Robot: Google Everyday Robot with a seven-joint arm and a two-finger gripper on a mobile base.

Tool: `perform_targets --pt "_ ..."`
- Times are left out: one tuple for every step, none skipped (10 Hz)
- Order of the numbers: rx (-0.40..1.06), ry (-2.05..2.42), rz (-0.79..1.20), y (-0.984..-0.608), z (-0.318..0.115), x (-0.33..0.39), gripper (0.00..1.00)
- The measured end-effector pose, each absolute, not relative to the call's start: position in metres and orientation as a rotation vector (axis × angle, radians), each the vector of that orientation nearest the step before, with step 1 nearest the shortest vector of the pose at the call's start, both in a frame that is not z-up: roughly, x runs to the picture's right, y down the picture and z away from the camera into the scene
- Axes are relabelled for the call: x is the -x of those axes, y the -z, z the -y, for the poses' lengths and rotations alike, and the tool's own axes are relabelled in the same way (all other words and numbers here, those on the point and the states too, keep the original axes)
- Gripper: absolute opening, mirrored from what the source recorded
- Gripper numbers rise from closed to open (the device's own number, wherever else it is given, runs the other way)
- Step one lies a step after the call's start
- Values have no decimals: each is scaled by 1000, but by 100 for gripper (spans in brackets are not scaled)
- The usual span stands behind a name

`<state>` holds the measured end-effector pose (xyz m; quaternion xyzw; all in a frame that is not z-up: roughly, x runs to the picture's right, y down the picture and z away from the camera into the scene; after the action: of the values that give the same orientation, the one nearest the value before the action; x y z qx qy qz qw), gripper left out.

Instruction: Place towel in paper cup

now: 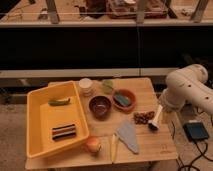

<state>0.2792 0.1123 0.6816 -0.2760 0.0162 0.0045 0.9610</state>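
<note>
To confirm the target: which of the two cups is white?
The paper cup, left of the pale green cup, farther from the gripper at the right of the table.

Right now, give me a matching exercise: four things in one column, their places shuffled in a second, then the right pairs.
1 towel
2 paper cup
3 teal sponge
4 gripper

A in the orange bowl
B at the table back edge, beside the green cup
C near the front edge, beside the yellow strip
D high over the right side, beside the dark red cluster

Pairs: 1-C, 2-B, 3-A, 4-D
</note>
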Motion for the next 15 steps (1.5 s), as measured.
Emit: perform_targets --pt "554 32 -17 -679 -118 -271 65" --pt "548 88 6 -678 -124 -256 65" --pt "552 128 35 -677 -131 -236 65" --pt "559 165 61 -678 -137 -215 65" --pt "568 206 95 -681 -145 -191 65" --pt "585 248 137 -688 -158 -163 65" --pt "600 271 169 -697 -170 -146 65" --pt "611 285 192 -705 -182 -137 65" --pt "612 299 217 -719 -197 -130 65" --pt "612 297 222 -724 -204 -128 65" --pt "609 298 221 -724 -204 -128 65" --pt "610 297 221 -724 -204 -128 65" --pt "610 296 222 -724 -204 -128 65" --pt "611 294 219 -724 -204 -128 65" --pt "615 292 216 -724 -205 -129 65"
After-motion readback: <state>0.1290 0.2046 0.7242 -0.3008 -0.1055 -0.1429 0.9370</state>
